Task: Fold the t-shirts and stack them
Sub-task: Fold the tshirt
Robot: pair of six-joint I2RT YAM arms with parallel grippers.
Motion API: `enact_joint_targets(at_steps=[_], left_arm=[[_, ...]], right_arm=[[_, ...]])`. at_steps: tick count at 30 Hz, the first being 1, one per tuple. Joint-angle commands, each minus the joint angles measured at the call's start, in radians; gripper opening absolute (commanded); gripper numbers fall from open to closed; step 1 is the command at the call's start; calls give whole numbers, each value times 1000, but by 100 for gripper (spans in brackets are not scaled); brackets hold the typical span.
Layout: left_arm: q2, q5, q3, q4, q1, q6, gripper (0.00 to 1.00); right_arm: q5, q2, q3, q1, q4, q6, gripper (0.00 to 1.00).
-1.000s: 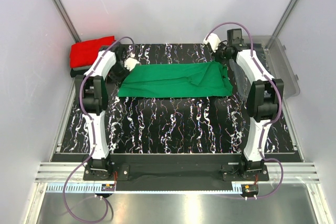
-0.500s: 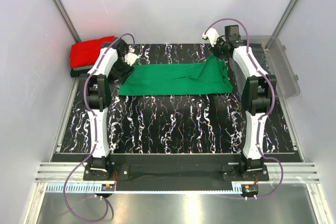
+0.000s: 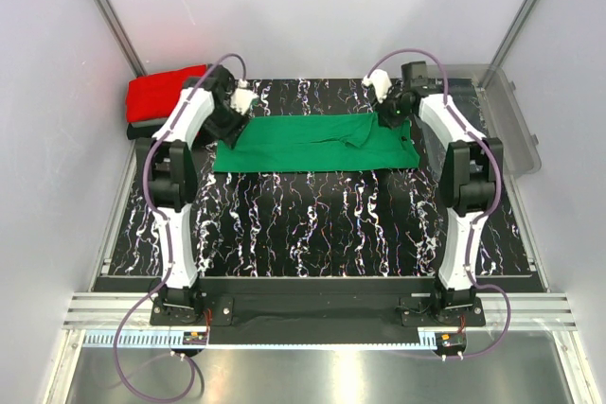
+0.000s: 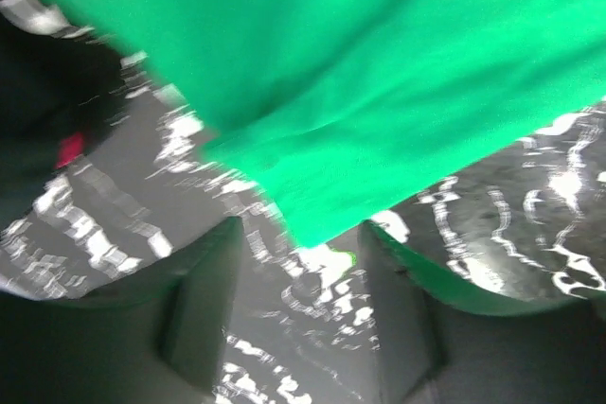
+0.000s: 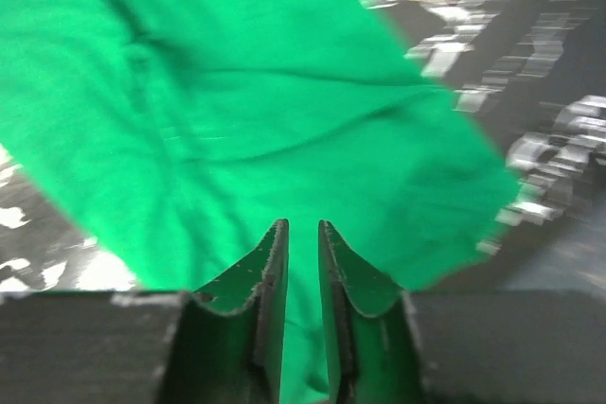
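Two grippers hover at the far edge of the surface (image 3: 312,224). Your left gripper (image 3: 244,101) stands wide open; your right gripper (image 3: 379,90) is parted only a slit. The green t-shirt (image 3: 317,142) lies flat between them, rumpled at its right end. Lifting away could snag that ruck and undo the fold, because the narrow jaws sit right over the cloth.

The bright green cotton t-shirt (image 3: 317,142) is soft, matt cloth, lightly creased. The folded red t-shirt (image 3: 163,92) is matt cloth too. The black worktop with white marbled veining (image 3: 312,224) is smooth with a faint sheen. The clear plastic bin (image 3: 516,130) is glossy. The right pincer (image 5: 301,234) has dark matt fingers (image 5: 265,281) with rough, chipped edges.
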Motion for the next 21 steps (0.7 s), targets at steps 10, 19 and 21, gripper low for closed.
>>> enact_joint_targets(at_steps=[10, 19, 21], left_arm=[[83, 61, -116, 13, -10, -19, 44], [109, 51, -116, 13, -10, -20, 44], [113, 50, -120, 13, -10, -22, 44]], right_arm=[[-75, 168, 81, 91, -116, -7, 22], [-39, 240, 162, 106, -119, -2, 24], [-46, 259, 216, 109, -119, 16, 24]])
